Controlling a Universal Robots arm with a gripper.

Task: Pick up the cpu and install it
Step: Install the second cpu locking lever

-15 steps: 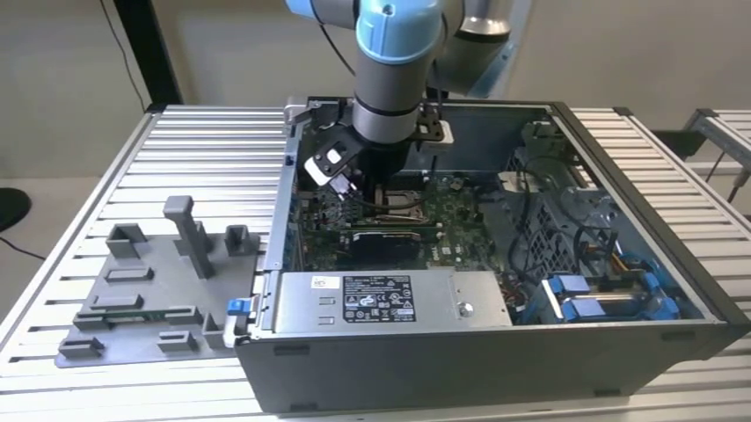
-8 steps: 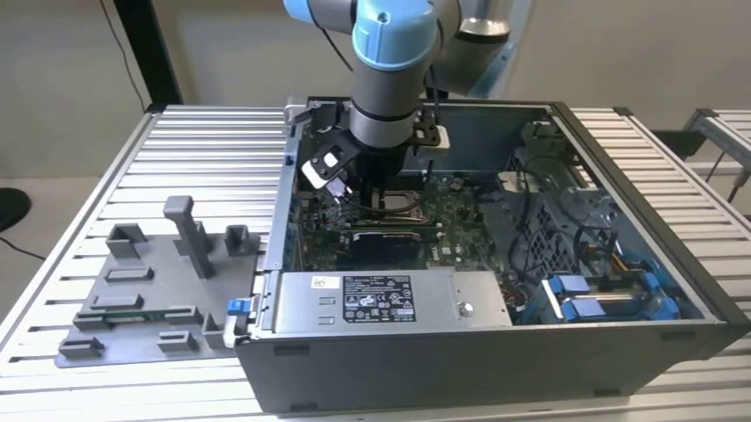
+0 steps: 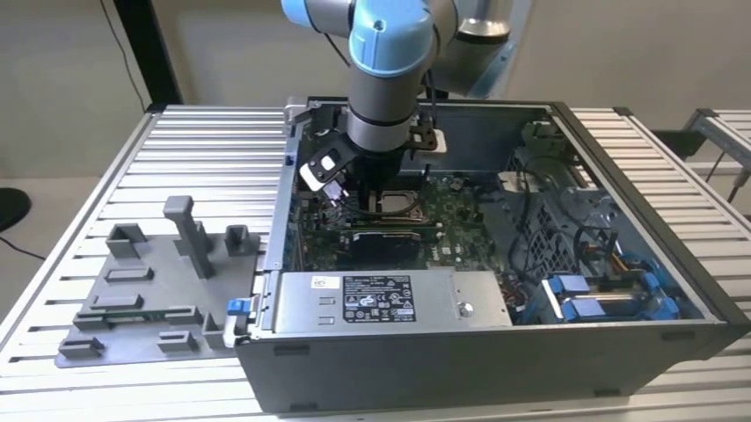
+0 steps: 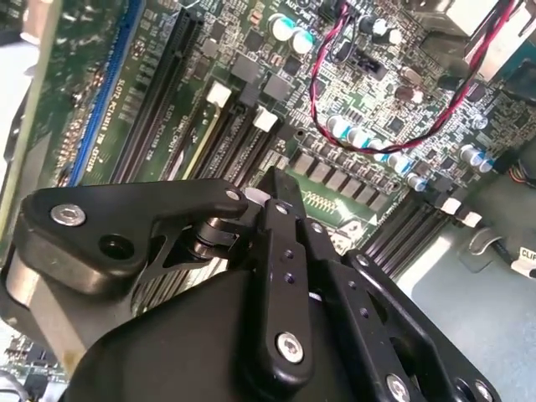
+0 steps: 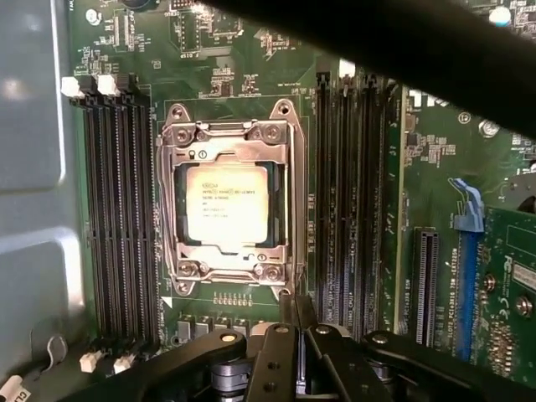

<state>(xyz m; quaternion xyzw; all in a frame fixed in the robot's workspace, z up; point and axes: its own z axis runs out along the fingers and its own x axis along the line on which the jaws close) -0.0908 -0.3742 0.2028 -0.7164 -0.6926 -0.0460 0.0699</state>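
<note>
One chip matters here: the cpu (image 5: 226, 203) lies flat inside the metal-framed socket (image 5: 230, 197) of the green motherboard (image 5: 419, 151), its pale top facing up in the first wrist view. The tool (image 5: 285, 314) hangs just off the socket's edge, apart from the chip, with its black fingers (image 5: 276, 356) drawn together and nothing between them. In the exterior view the arm (image 3: 382, 97) reaches down into the open computer case (image 3: 493, 352), which rests on the ribbed tabletop (image 3: 83, 176) beside the grey fixture tray (image 3: 153, 299). Seating cannot be confirmed from above; a chip resting slightly skewed or proud of its recess would, as a judgement, bend contacts under any downward press. The memory slots (image 5: 117, 218) flank the socket closely on both sides, so a sideways drift of the tool risks striking their latches. Red and black wires (image 4: 368, 126) loop over the board near the linkage and could snag on a lateral pass.
</note>
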